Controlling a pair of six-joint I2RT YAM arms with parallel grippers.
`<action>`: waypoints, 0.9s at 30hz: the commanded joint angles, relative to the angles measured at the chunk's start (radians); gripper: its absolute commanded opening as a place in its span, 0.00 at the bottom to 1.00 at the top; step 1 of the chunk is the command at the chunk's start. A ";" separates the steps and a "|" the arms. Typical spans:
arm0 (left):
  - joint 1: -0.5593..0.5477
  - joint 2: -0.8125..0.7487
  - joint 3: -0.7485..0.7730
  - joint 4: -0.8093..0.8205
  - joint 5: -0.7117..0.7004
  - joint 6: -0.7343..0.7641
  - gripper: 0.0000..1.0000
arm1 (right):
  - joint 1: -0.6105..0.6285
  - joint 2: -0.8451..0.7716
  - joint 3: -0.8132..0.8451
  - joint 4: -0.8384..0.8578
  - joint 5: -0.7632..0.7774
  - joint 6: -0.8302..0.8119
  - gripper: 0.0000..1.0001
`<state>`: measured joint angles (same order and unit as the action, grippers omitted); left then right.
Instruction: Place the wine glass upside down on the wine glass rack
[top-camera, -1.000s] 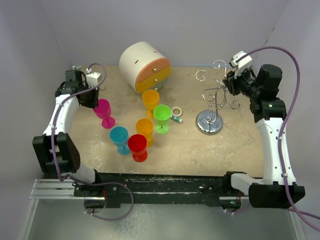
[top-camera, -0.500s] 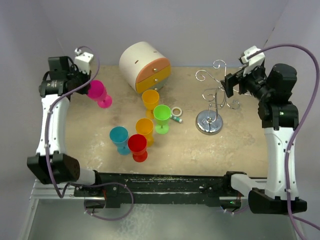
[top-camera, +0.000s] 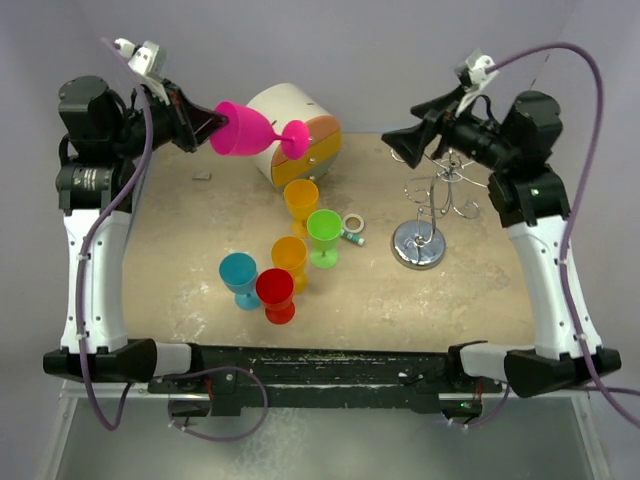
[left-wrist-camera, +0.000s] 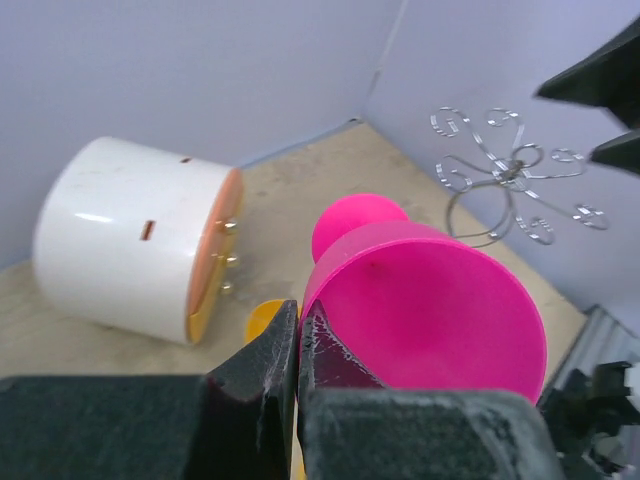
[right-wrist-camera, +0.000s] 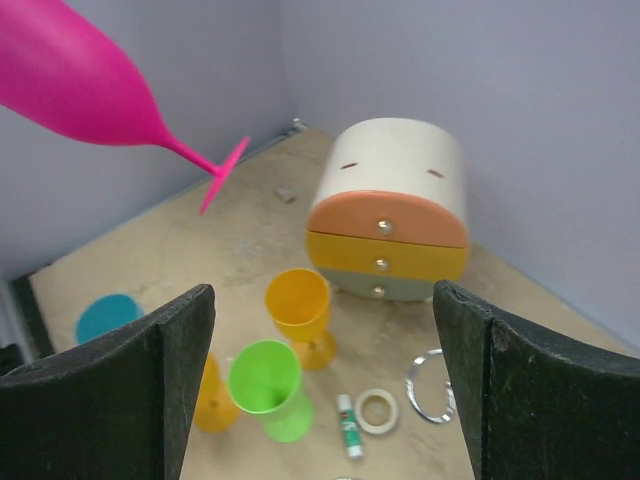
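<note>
Left claw (top-camera: 212, 126) above lilac-walled beige table (top-camera: 180, 262)

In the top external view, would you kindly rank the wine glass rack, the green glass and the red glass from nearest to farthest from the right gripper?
1. The wine glass rack, on the table's right side, just below the right gripper.
2. The green glass, around mid-table.
3. The red glass, towards the near edge, left of centre.
</note>
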<state>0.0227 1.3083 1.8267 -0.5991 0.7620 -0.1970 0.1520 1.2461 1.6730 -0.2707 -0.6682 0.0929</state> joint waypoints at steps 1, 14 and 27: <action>-0.052 0.026 -0.015 0.201 0.111 -0.215 0.00 | 0.102 0.075 0.042 0.100 -0.023 0.154 0.90; -0.124 0.017 -0.078 0.339 0.038 -0.242 0.00 | 0.291 0.233 0.073 0.133 0.051 0.307 0.72; -0.139 0.008 -0.107 0.323 0.013 -0.196 0.00 | 0.302 0.295 0.118 0.140 0.087 0.369 0.22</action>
<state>-0.1066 1.3472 1.7287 -0.3218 0.7883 -0.4068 0.4473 1.5272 1.7363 -0.1772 -0.5972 0.4274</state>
